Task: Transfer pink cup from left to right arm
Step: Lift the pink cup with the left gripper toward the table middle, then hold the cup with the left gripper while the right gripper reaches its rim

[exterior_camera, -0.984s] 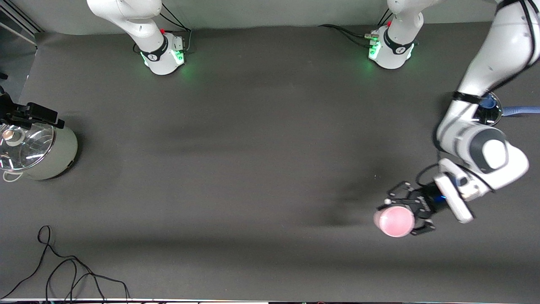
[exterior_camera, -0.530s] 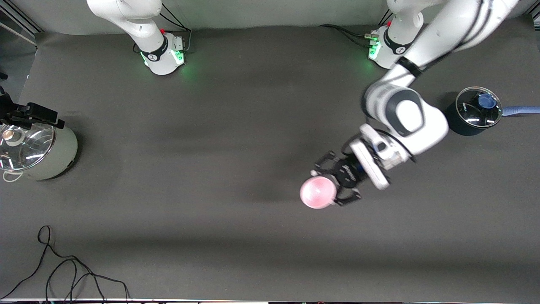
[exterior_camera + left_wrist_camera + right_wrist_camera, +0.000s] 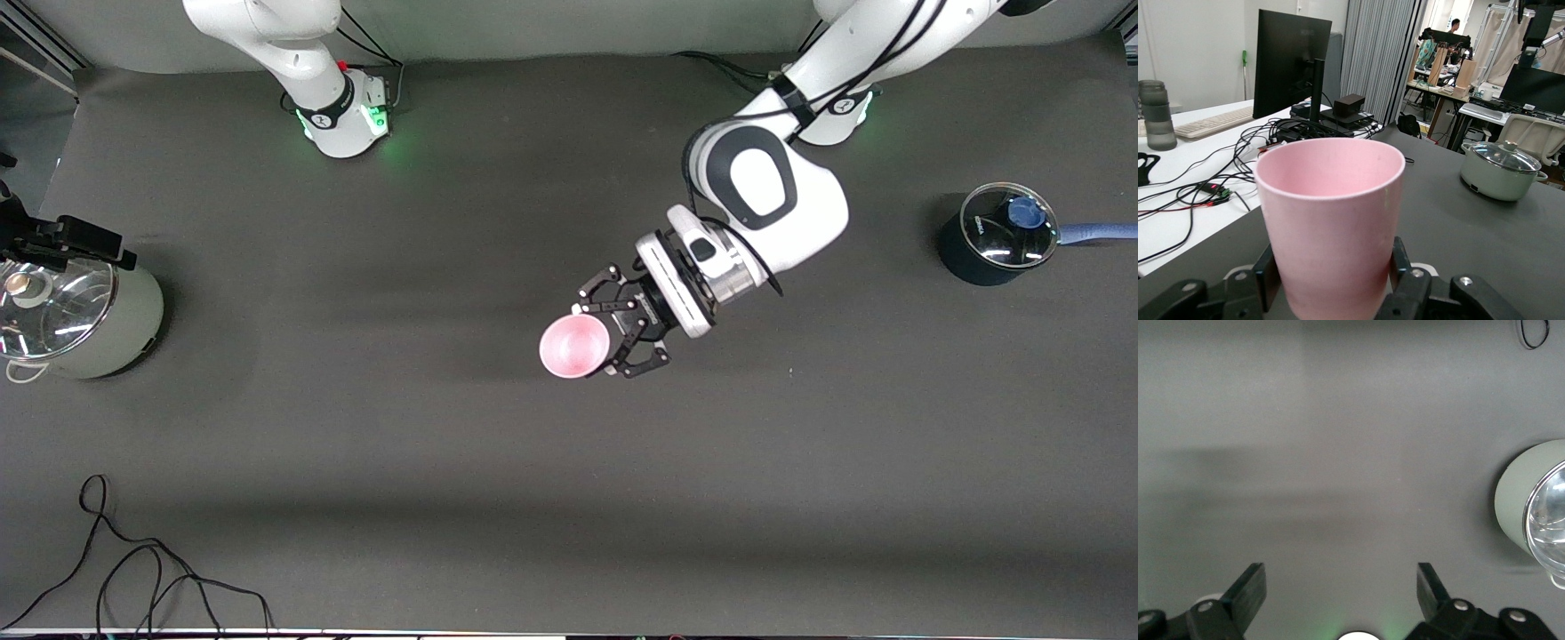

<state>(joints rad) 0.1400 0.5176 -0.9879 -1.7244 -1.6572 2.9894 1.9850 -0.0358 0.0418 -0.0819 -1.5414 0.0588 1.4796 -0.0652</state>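
The pink cup (image 3: pixel 575 346) (image 3: pixel 1331 223) is small, plain and pale pink, without a handle, tapering from a wide rim to a narrower base. It is upright with its open mouth up and nothing inside it. It is up in the air over the middle of the tabletop (image 3: pixel 498 498), clamped low on its sides by the left hand (image 3: pixel 613 333) (image 3: pixel 1333 288).

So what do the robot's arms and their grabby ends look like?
Both arms are glossy white with black patches at the joints. The left arm has a white ribbed block at its wrist, thin black cables along it, and a black tool made of open, bony-looking links. Each round white base glows green. The right tool shows two black pointed fingers.
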